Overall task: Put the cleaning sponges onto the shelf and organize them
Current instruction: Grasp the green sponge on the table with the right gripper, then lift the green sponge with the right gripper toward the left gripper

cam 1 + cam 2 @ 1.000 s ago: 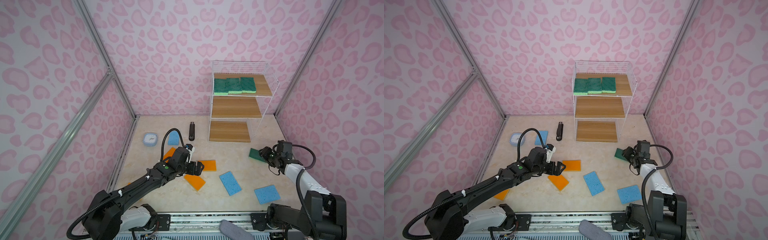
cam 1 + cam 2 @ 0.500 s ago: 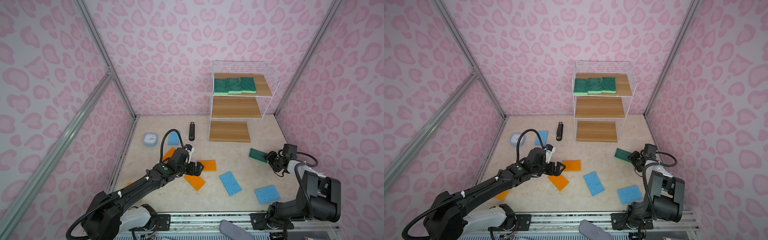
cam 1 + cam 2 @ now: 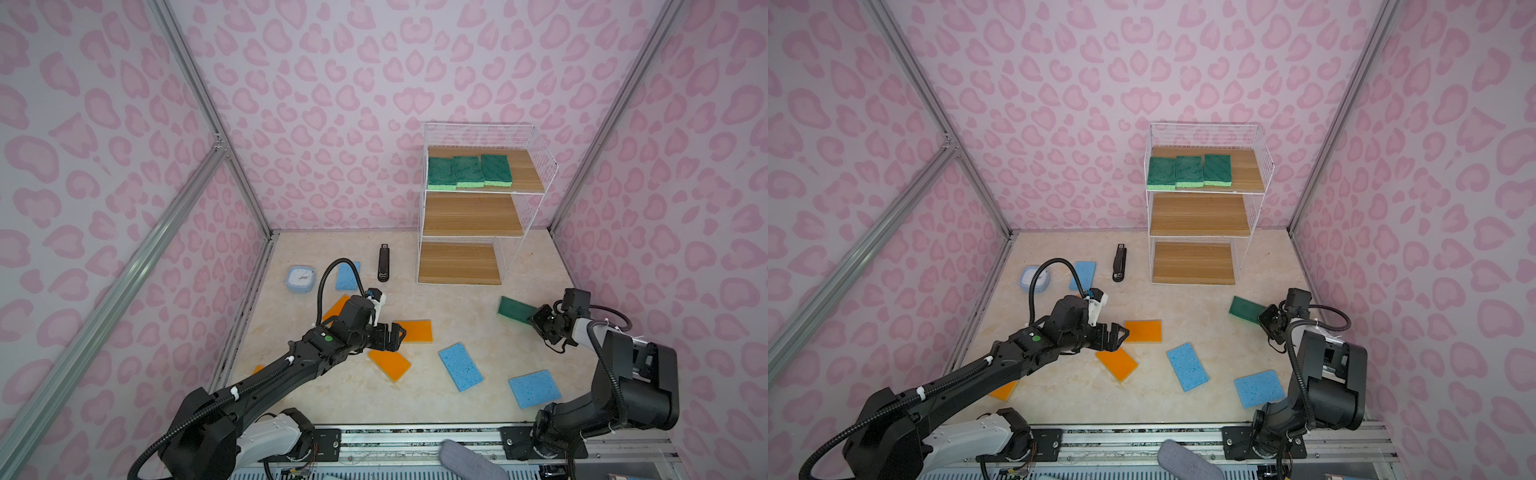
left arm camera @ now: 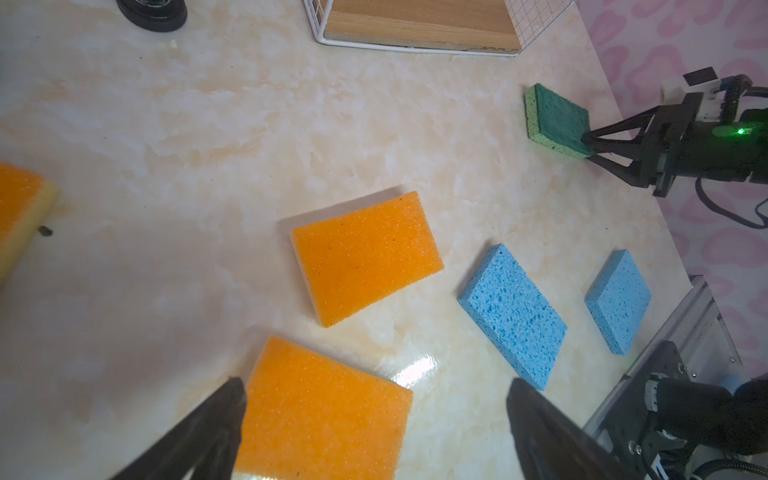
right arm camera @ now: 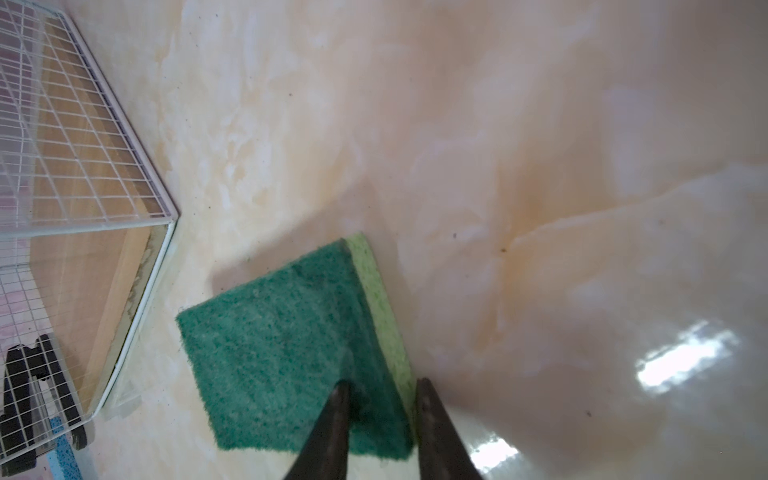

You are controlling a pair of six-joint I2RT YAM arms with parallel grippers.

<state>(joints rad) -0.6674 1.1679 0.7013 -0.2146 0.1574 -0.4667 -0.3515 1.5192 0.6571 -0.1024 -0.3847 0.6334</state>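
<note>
Three green sponges [image 3: 468, 171] out of the eleven are already laid side by side on the top board of the shelf [image 3: 471, 216], while its middle and bottom boards are bare. The task is therefore judged to be in its early part, with eight sponges left on the counter [image 3: 457, 307]. A fourth green sponge [image 3: 513, 309] is found near the front right corner of the shelf. Its end is straddled across the thickness by the right fingers [image 5: 332, 428], which are still closing on it; it is not yet gripped or lifted. The left fingers [image 4: 203, 436] are spread wide and nothing is held by them; they are placed over an orange sponge [image 3: 390, 364]. A second orange sponge [image 3: 417, 330] lies just beside it, a third [image 3: 337, 305] is partly covered by the left arm, and a fourth [image 3: 1004, 390] is seen at the left edge. Three blue sponges [image 3: 347, 275] [image 3: 460, 366] [image 3: 534, 388] are scattered well apart. A black stapler [image 3: 383, 264] and a small blue clock [image 3: 300, 279] lie left of the shelf and are not judged to block its open front.
</note>
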